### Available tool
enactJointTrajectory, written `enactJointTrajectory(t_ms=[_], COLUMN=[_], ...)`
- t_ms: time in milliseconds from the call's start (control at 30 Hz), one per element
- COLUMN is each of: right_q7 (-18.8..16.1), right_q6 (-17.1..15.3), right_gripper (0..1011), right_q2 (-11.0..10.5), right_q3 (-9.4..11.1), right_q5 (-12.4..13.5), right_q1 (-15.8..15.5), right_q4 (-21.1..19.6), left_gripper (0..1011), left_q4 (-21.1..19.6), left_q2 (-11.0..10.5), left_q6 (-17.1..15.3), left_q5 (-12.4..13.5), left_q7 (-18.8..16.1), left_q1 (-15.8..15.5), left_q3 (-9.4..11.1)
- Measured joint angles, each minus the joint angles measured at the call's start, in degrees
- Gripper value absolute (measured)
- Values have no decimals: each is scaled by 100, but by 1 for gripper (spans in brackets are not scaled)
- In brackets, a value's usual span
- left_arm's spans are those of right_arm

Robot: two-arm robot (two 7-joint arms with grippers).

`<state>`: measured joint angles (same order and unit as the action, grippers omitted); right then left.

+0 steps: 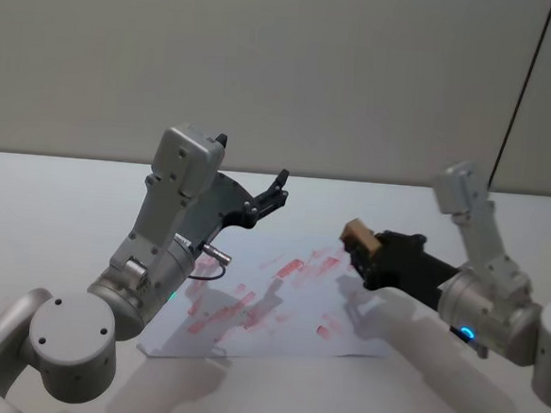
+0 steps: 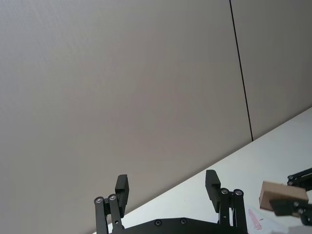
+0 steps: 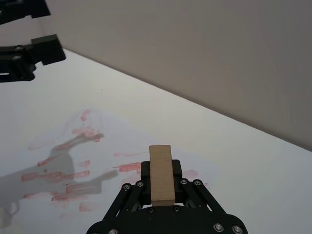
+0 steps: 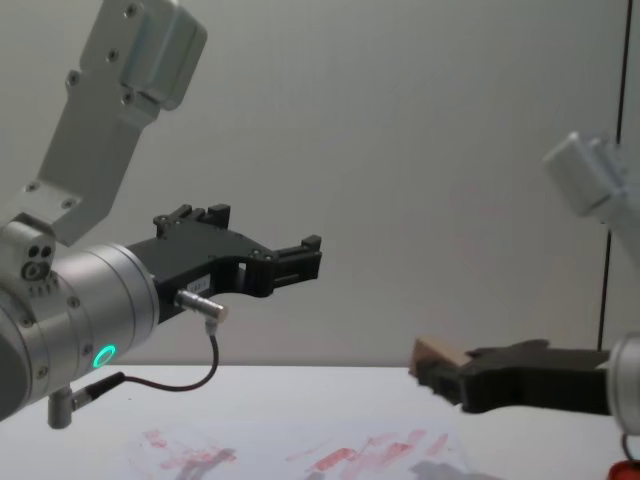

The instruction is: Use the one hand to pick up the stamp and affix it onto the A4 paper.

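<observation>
The stamp [image 1: 358,236], a pale tan wooden block, is held in the air above the far right part of the A4 paper [image 1: 278,301]. My right gripper [image 1: 363,252] is shut on it, coming in from the right. The right wrist view shows the stamp [image 3: 161,173] standing up between the right gripper's [image 3: 161,195] fingers, with the red-smeared A4 paper [image 3: 73,151] below. From the chest, the stamp [image 4: 437,353] hangs clear above the A4 paper [image 4: 300,450]. My left gripper [image 1: 275,192] is raised over the sheet's left side, open and empty; its fingers [image 2: 122,187] stand wide apart.
The white table [image 1: 58,201] extends around the sheet, with a plain wall behind it. A black cable [image 4: 190,380] with a silver plug loops under the left wrist. A small red object [image 4: 628,470] sits at the lower right edge of the chest view.
</observation>
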<state>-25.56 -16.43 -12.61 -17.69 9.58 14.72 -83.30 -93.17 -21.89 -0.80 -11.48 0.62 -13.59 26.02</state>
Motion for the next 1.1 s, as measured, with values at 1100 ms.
enactJointTrajectory(t_ms=[1100], right_q7=[-549], right_q6=[-566], right_gripper=[218], right_q2=[480], right_q3=[-659], right_q5=[-1514], right_q1=[571], right_q4=[966], left_gripper=[1003], left_q4=[0], left_q2=[0], left_q6=[0], left_q5=[0], left_q7=[0], left_q1=[0], left_q3=[0])
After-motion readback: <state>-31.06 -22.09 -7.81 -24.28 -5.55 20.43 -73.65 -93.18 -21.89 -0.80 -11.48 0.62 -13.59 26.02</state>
